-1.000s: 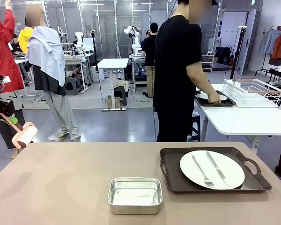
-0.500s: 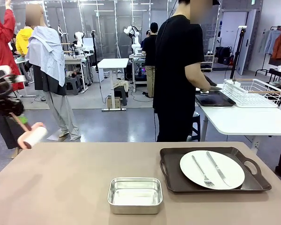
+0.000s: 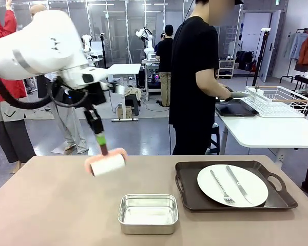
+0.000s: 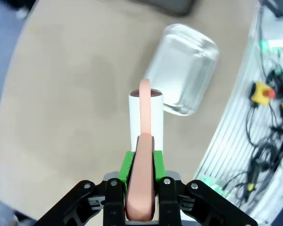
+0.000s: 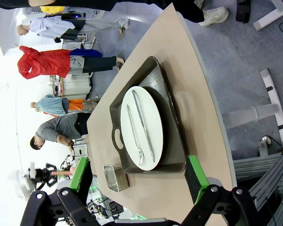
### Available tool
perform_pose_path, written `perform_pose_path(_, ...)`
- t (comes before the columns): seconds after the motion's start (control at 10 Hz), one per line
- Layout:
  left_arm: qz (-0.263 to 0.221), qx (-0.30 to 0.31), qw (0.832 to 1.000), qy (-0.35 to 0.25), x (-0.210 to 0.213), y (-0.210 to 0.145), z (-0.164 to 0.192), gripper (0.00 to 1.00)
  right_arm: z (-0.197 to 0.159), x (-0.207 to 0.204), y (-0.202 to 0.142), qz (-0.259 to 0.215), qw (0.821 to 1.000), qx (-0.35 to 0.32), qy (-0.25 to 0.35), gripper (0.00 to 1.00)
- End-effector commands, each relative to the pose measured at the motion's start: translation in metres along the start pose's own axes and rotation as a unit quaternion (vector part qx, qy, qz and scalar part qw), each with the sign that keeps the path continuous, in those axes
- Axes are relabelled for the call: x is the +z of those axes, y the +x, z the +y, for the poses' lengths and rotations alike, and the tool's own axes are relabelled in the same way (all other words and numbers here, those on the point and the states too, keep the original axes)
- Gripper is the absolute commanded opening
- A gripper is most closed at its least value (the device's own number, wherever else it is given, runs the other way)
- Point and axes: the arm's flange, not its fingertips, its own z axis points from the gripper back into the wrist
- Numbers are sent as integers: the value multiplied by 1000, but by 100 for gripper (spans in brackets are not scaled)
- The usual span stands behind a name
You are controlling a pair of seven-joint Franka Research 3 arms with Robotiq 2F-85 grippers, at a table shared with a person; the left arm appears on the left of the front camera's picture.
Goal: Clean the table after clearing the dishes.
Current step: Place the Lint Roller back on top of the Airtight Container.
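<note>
The left gripper (image 3: 99,137) is swinging in from the picture's left edge to over the table (image 3: 51,205), its jaws clamping the pink handle of the roller (image 3: 107,163), whose white roll is hanging just below it. The steel pan (image 3: 148,212) is lying below and to the right of the roll. The right gripper (image 5: 137,176) is standing spread wide, with the plate (image 5: 155,136) sitting on its tray (image 5: 172,122) straight ahead of it
</note>
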Motion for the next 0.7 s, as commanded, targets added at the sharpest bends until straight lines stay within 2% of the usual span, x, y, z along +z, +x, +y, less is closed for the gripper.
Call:
perform_pose_path(0.0, 13, -252, 966, -52, -5, -15, -54, 22, 2, 1, -1, -2, 1000, 1, 2, 100)
perform_pose_path(0.1, 28, -284, 957, -59, -17, -8, -78, 22, 2, 1, -1, -2, 1000, 1, 2, 100)
perform_pose_path(0.3, 16, -305, 951, -41, -34, 15, -96, 22, 2, 1, -1, -2, 1000, 1, 2, 100)
perform_pose_path(0.4, 24, -307, 950, -51, -48, 35, -93, 22, 2, 1, -1, -2, 1000, 1, 2, 100)
perform_pose_path(0.6, 41, -318, 947, -21, -75, 74, -87, 22, 2, 1, -1, -2, 1000, 1, 2, 100)
